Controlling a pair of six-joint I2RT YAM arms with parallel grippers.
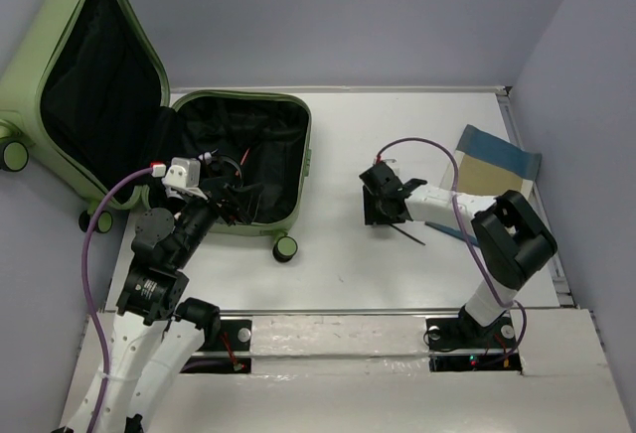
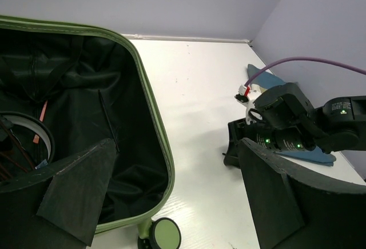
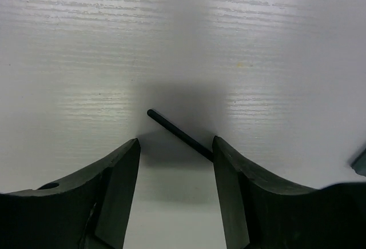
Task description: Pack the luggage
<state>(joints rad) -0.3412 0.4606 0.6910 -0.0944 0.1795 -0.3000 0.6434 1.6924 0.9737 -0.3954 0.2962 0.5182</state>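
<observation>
We are counting two arms. The left arm (image 1: 164, 244) is reaching forward from its base and holding its tool about level above the luggage (image 1: 305, 170). The left tool (image 1: 234, 200) is hanging over the black lining (image 1: 253, 145), close to the near rim, with its fingers spread fully wide and nothing between them.

The right arm (image 1: 507, 239) is folding back on itself, with its elbow raised near the right edge of the table (image 1: 348, 135) and its forearm running leftward. The right tool (image 1: 383, 200) is pointing down at the table at a tilt. Its fingers are standing partly apart and gripping nothing. One thin black stick (image 3: 174, 129) is lying flat on the table between them, one end running up to the inner edge of one finger; we cannot tell whether it is touching.

There is one luggage, lying open at the left of the table. Its lower half is sitting flat and its lid (image 1: 60, 26) is leaning up toward the left wall. Three of its wheels (image 1: 285, 247) are showing in the top view. One blue-and-tan flat piece (image 1: 497, 160) is lying by the right wall, well apart from the luggage.
</observation>
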